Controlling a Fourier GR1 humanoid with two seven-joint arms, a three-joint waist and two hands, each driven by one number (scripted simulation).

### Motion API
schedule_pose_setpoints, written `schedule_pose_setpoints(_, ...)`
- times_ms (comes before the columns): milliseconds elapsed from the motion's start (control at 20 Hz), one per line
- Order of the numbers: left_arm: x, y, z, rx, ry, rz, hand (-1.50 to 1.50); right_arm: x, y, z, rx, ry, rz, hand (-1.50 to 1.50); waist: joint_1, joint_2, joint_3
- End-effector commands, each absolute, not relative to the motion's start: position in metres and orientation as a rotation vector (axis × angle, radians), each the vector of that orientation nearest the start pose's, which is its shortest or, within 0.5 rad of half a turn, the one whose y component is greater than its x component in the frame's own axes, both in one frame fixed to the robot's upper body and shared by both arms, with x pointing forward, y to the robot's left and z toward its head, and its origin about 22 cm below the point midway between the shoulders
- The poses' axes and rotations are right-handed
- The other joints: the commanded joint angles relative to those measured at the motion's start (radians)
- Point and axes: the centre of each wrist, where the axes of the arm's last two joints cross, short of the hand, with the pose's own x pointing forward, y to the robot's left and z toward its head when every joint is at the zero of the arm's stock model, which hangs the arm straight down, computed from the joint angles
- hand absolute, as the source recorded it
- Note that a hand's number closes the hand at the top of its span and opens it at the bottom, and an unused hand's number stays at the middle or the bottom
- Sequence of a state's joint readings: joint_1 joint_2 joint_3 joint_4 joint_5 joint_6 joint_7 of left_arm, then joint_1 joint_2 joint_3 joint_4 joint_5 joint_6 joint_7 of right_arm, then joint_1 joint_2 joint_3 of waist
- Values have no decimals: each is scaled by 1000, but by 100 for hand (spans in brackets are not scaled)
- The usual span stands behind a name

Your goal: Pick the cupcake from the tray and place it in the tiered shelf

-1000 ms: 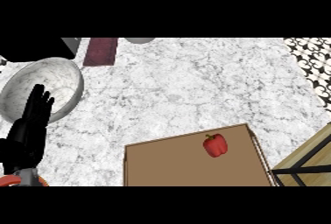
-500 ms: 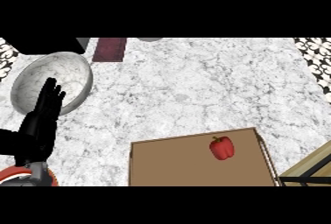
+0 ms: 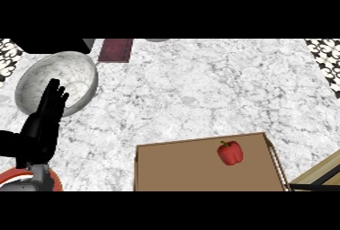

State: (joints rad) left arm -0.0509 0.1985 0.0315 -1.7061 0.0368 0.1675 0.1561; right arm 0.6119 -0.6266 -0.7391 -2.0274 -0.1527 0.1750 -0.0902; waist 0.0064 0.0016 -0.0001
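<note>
Veined marble counter (image 3: pixel 199 90), matt brown cardboard-like tray (image 3: pixel 179 170), glossy red pepper (image 3: pixel 230 152).

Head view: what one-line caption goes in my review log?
Left hand rests open by a marble bowl; a red bell pepper lies on the brown tray, no cupcake visible.

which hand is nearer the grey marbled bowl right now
Left. The left hand is open, and its fingers overlap the bowl at its near rim. The right hand is not in view.

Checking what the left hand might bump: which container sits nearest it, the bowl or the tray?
The grey marbled bowl: the open left hand overlaps its rim in view, while the brown tray lies apart to the right.
</note>
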Motion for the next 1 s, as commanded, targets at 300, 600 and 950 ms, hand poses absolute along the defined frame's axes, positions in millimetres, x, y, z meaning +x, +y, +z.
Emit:
schedule_pose_setpoints(300, 258, 266, 50, 254, -1612, 45, 0, 126, -461, 125, -918, -1577, 405, 150, -6, -1, 0)
schedule_pose_setpoints(600, 253, 252, 57, 227, -1606, 32, 0, 175, -466, 130, -829, -1572, 223, 150, 3, 0, 1)
schedule_pose_setpoints(950, 250, 264, 49, 245, -1606, 38, 0, 186, -449, 110, -742, -1540, 291, -150, -3, -1, 0)
